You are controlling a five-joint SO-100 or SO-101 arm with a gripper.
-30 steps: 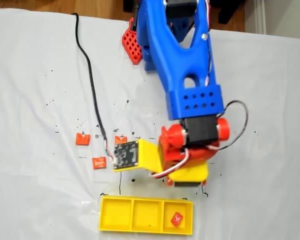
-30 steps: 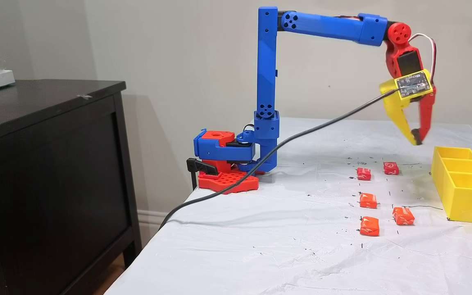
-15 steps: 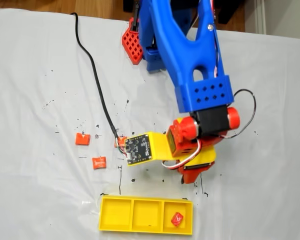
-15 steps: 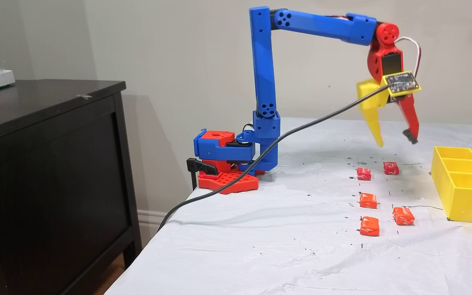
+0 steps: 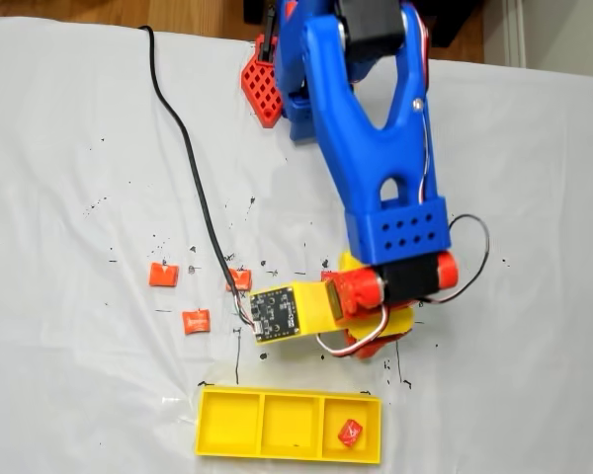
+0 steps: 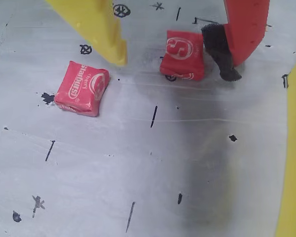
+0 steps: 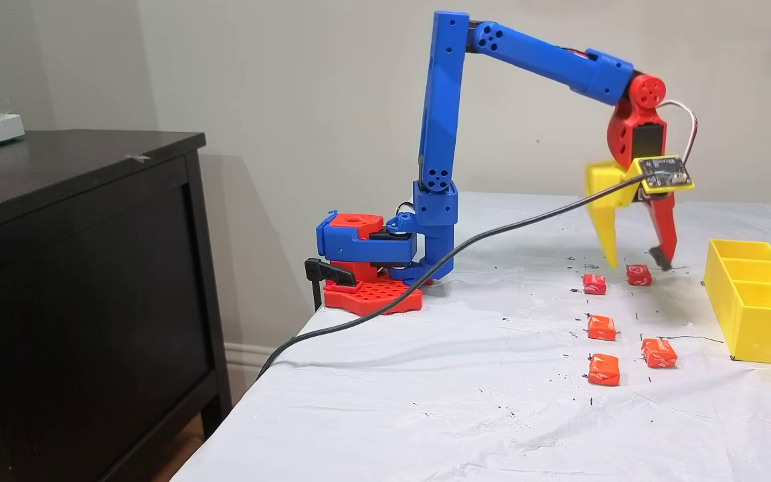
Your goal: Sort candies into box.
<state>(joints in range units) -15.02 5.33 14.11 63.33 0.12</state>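
Observation:
Several red candies lie on the white cloth, among them one (image 7: 638,274) (image 6: 182,54) nearest my arm and another (image 7: 594,284) (image 6: 82,88) beside it. My gripper (image 7: 636,261) (image 6: 175,64) is open and hangs low over the first one. In the wrist view that candy lies between the yellow finger (image 6: 108,34) and the red finger (image 6: 244,29), close to the red one's black pad. Nothing is held. The yellow box (image 7: 760,321) (image 5: 289,456) holds one candy (image 5: 349,432) in its right-hand compartment in a fixed view.
More candies lie further out (image 7: 602,327) (image 7: 604,369) (image 7: 658,353). A black cable (image 7: 425,268) runs from the wrist camera across the cloth. The arm's red and blue base (image 7: 365,258) is clamped at the table edge, with a dark cabinet (image 7: 77,268) beside it.
The gripper went from shut to open, swung away from the box and came down over the candy nearest the arm.

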